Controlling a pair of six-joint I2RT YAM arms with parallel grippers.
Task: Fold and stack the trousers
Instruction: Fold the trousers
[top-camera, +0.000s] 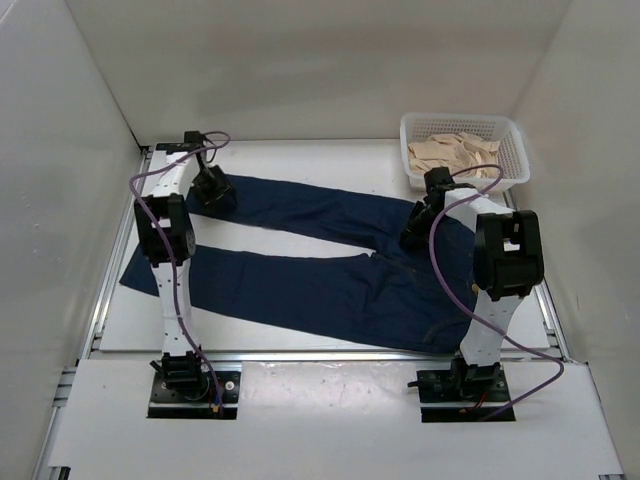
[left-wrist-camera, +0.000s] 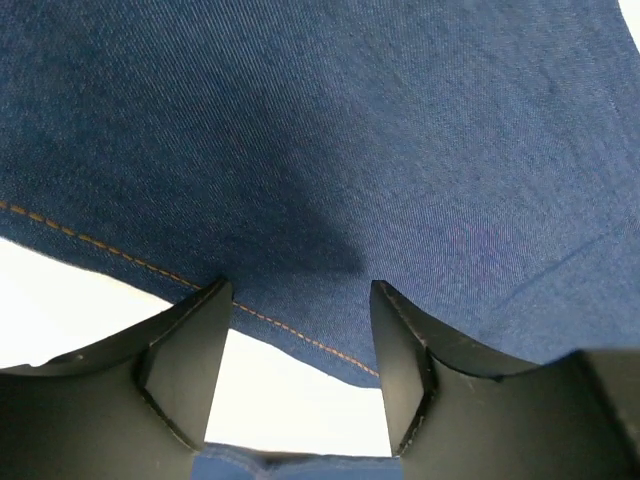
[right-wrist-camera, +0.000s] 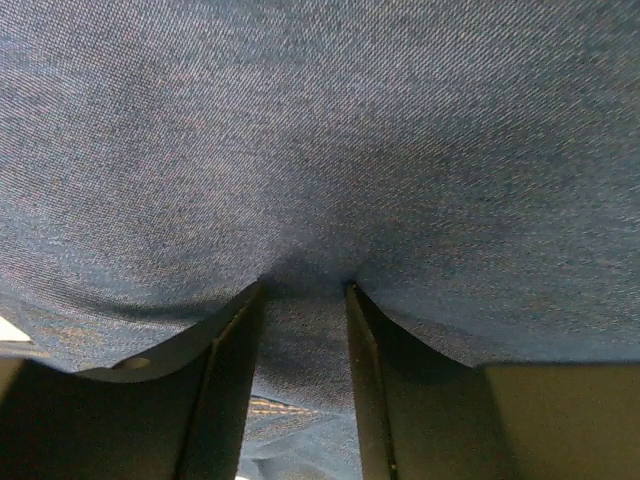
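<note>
The left fingers (left-wrist-camera: 180, 350), spread wide, hang over a stitched leg edge, with white desk (top-camera: 330, 160) showing between them. The right fingers (right-wrist-camera: 230, 380) are part open around a fold of denim near the waist. A white basket (top-camera: 465, 118) of beige cloth (top-camera: 455, 152) stands in the far right corner. The trousers (top-camera: 330, 285) lie flat across the desk. They are dark navy with tan stitching, and the legs part toward the left.
</note>
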